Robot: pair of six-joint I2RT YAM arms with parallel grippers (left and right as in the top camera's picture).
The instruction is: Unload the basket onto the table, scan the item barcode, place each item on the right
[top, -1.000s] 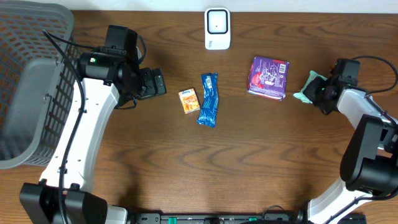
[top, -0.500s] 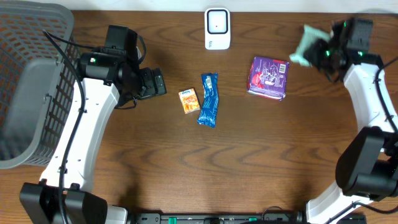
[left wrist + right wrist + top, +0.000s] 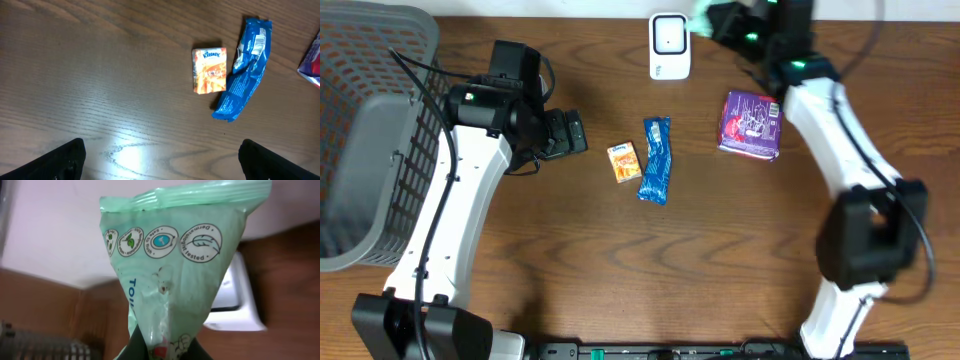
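Wood table (image 3: 720, 250): right claw (image 3: 730, 20) pinches green packet (image 3: 170, 255) by scanner (image 3: 669, 45). Face barcode squarely to its window, hold steady; left claw (image 3: 575, 132) spread.

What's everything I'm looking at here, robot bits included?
table: one, brown wood, under everything
basket: one, grey mesh, left edge
scanner: one, white, top centre of the table
purple packet: one, purple, right of centre
blue wrapper: one, blue, centre
tissue pack: one, orange, just left of the blue wrapper
green pouch: one, pale green, held up beside the scanner
left arm: one, white and black, left of the tissue pack, jaws open and empty
right arm: one, white and black, reaching to the scanner, jaws shut on the green pouch
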